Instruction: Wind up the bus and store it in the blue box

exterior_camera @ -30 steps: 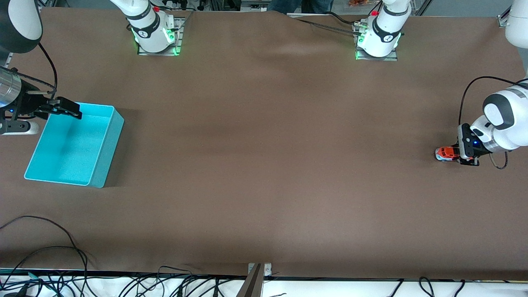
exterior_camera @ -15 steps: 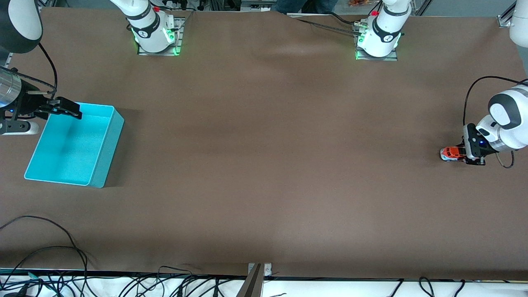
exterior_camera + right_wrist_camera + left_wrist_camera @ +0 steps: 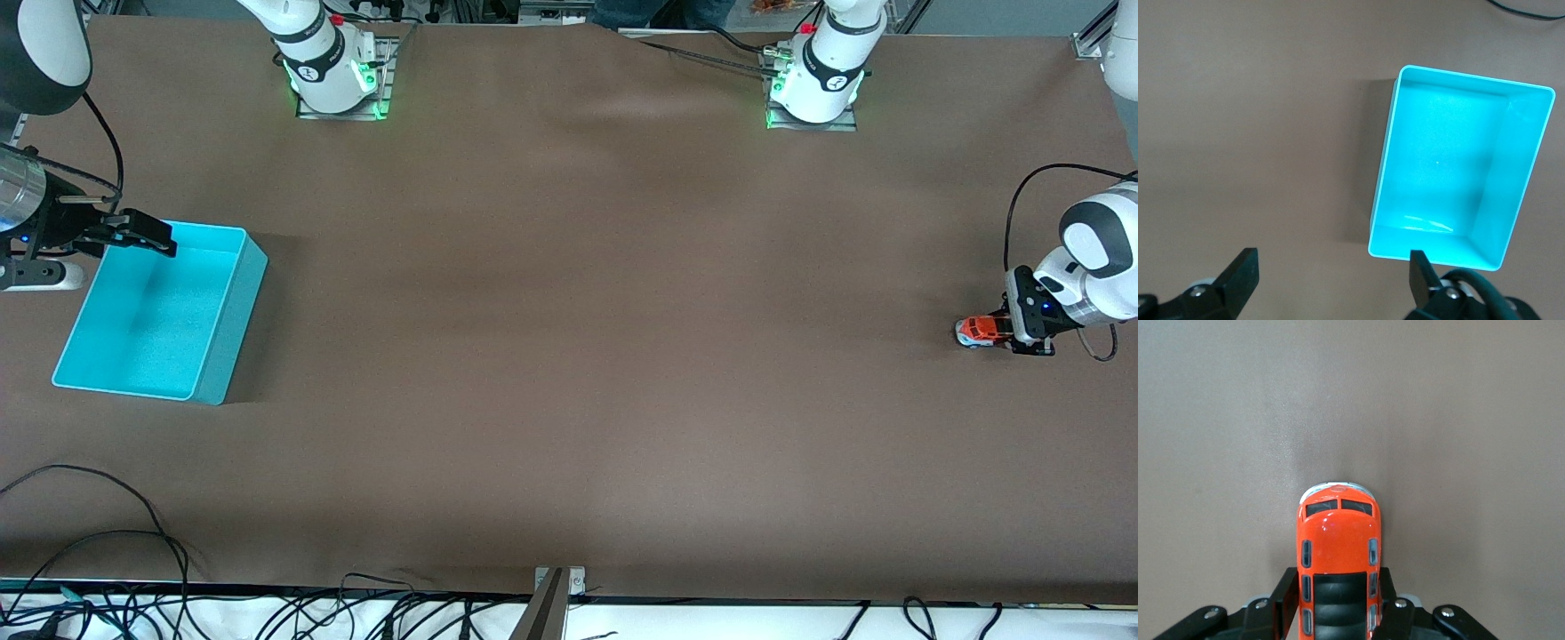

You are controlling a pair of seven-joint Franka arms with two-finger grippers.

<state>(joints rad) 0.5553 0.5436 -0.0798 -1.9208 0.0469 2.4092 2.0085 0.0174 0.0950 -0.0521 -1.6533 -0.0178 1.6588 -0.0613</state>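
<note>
Orange and small, the bus [image 3: 976, 332] sat on the brown table [image 3: 569, 356] at the left arm's end, clamped at its rear by the left gripper [image 3: 1338, 607]. Well apart, the right gripper [image 3: 142, 233] waited spread wide over the blue box [image 3: 236, 302].

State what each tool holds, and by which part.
Left tool grips the bus by its sides at the rear. Right tool holds nothing.
</note>
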